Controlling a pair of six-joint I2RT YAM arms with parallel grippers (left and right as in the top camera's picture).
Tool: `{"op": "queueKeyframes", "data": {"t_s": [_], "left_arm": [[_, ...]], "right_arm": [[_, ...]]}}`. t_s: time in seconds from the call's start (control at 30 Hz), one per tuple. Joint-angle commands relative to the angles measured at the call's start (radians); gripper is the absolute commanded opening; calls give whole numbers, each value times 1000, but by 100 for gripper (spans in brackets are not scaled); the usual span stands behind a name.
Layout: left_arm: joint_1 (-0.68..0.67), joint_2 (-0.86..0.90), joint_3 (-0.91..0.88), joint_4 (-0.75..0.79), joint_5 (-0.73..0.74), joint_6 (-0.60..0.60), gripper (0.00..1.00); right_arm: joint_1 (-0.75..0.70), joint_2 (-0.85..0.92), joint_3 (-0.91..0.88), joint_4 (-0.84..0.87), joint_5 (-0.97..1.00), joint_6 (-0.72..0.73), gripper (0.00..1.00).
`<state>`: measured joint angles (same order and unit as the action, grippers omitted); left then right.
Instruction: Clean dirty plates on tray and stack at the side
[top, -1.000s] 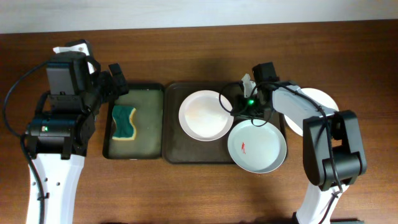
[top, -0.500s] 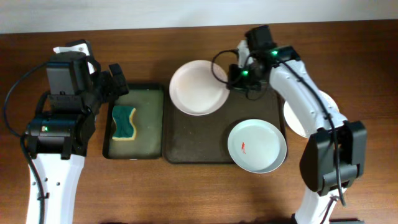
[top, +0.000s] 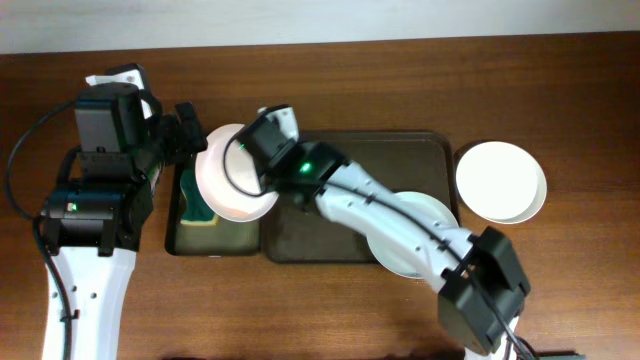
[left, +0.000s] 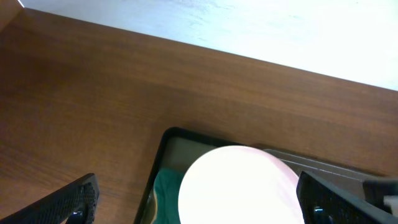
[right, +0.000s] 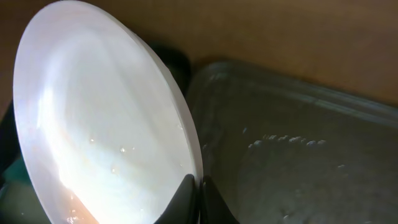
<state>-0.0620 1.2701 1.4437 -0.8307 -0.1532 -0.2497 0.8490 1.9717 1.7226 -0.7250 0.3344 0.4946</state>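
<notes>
**Held plate** (top: 232, 185): white, tilted, lifted clear of the brown tray (top: 350, 150). It hangs over the smaller black tray (top: 215, 240) to the left, above the green sponge (top: 198, 213). The right gripper (right: 198, 200) pinches its rim, jaws closed on the edge. In the right wrist view its face shows a wet sheen and small droplets, with no red smear visible. Judged mid-clean, being brought to the left gripper for handing over.

**Second plate** (top: 432, 212): lies flat at the right end of the brown tray, largely covered by the right arm. Whether it carries a smear cannot be told. Judged not yet dealt with.

**Side plate** (top: 501, 181): rests flat on the table (top: 320, 310) just beside the tray's right end. No mark is visible and nothing sits on it. Judged finished, the base of the stack.

**Left gripper** (top: 188, 130): at the far edge of the black tray, near the held plate, jaws wide apart and holding nothing.

**Tally, as a judgement:** one plate of three done, one in hand, one waiting. The stack holds a single plate.
</notes>
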Motion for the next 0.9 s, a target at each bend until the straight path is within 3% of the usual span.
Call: {"op": "queueKeyframes", "data": {"t_s": [0.0,0.13,0.2,0.3,0.6,0.87], "left_arm": [[6,-12,-1,-1,7,12,100],[6,-12,-1,-1,7,12,99],[6,-12,-1,-1,7,12,100],[6,-12,-1,-1,7,12,99],[6,-12,-1,-1,7,12,99],[6,-12,-1,-1,7,12,99]], "right_arm": [[55,-35,20,36,340,11,4],[101,-35,21,128,506,-113,4],[130,-35,21,226,640,-242,4],[139,-35,21,279,726,-263,4],[159,-35,21,357,724,-509,4],[167,-35,21,356,724,-517,4]]}}
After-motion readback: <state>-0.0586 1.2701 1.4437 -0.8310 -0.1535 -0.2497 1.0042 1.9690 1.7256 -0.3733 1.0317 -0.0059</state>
